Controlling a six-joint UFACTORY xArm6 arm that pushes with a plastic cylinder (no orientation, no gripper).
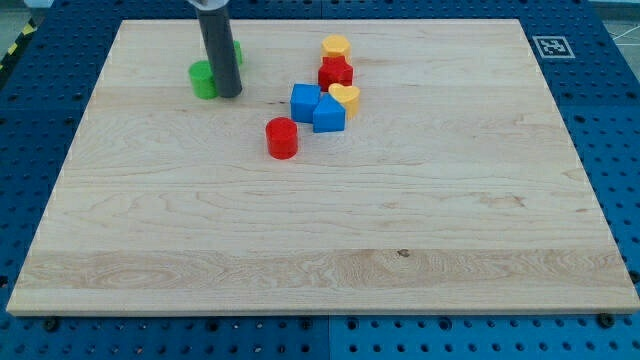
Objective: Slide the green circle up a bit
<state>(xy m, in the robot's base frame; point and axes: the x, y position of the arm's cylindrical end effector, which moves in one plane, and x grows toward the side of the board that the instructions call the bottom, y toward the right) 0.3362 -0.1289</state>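
Observation:
A green circle block [203,80] stands near the view's top left of the wooden board [320,230]. My tip [229,94] rests on the board just right of it, touching or nearly touching its right side. A second green block [238,51] shows only as a sliver behind the rod, up and to the right; its shape is hidden.
A cluster lies right of the rod: a yellow block [336,47], a red star-like block [336,72], a yellow heart [346,97], two blue blocks [304,101] [328,115]. A red cylinder [282,137] stands below them. A printed marker [550,46] sits at the top right corner.

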